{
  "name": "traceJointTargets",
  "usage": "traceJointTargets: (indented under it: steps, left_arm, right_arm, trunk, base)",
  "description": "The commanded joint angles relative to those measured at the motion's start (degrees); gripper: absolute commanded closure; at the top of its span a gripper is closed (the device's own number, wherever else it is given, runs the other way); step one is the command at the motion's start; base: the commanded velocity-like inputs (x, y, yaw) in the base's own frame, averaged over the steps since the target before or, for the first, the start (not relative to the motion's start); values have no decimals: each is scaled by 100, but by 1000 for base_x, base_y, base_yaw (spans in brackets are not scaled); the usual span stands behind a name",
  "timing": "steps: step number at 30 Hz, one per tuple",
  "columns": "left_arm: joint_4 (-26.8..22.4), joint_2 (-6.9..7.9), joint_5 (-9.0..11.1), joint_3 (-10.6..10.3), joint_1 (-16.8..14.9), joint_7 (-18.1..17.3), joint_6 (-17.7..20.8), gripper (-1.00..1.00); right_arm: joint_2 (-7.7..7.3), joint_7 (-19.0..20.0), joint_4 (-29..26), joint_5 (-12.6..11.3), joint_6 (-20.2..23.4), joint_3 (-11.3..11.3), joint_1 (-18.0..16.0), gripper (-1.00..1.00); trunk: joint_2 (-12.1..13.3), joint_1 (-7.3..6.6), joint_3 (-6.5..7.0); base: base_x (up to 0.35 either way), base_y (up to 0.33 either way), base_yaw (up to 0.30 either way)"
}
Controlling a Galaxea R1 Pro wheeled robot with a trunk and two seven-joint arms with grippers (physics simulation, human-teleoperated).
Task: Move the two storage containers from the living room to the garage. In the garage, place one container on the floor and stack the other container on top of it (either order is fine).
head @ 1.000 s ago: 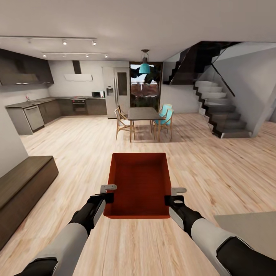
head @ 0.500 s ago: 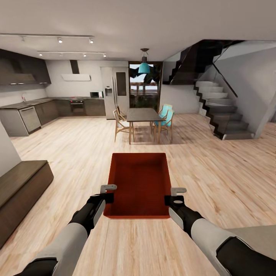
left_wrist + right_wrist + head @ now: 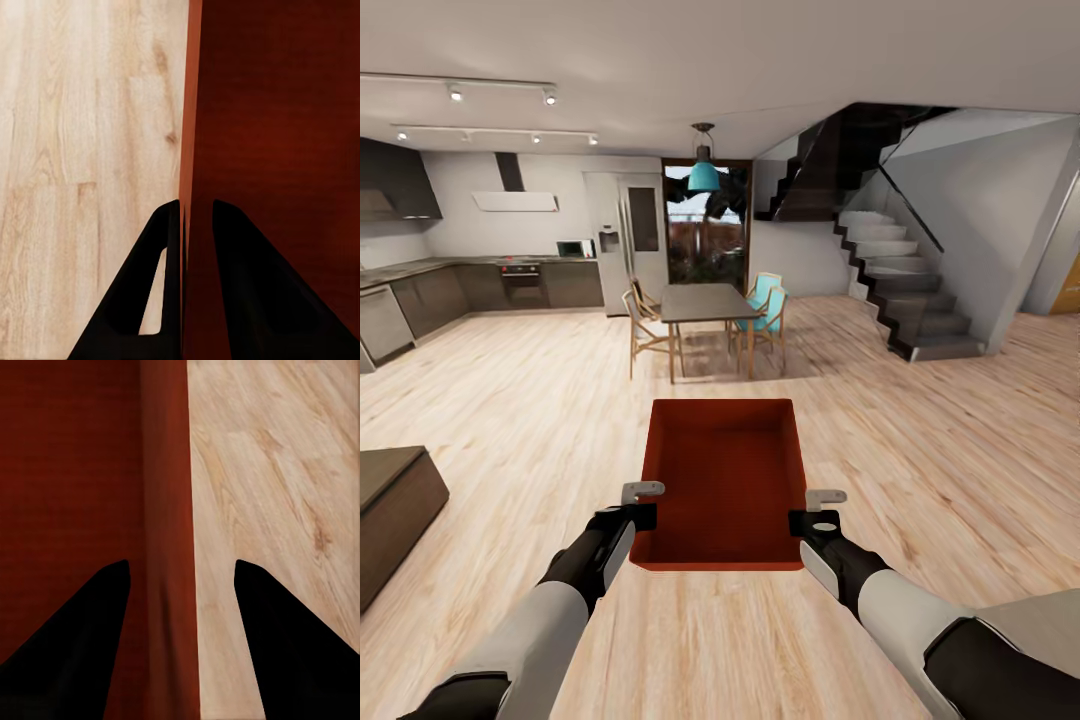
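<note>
Head view: the storage container rides out front over the wood floor, left hand and right hand each pinching a side wall; it looks stiff and light, rims being the obvious hold. Plenty of open room ahead, dining table well apart. Left wrist view: fingers narrow on the wall. Right wrist view: fingers straddle the wall wider, so I can't tell contact.

Head high, forward-down; wrists close along container walls
</note>
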Motion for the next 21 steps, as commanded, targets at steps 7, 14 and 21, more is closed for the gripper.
traceJointTargets:
  steps: [7,14,21]
  left_arm:
    - [-16,-28,72,77,-7,6,29,100]
    - [-16,-28,72,77,-8,6,31,100]
    - [-20,-28,72,77,-9,6,30,100]
  right_arm:
    - [-1,-43,-1,36,33,19,-2,100]
    - [-1,-43,-1,36,33,19,-2,100]
    - [-1,-43,-1,36,33,19,-2,100]
  trunk:
    - [-13,7,-13]
    - [-13,7,-13]
    - [-13,7,-13]
  base:
    - [322,0,-7]
    - [322,0,0]
    - [322,0,0]
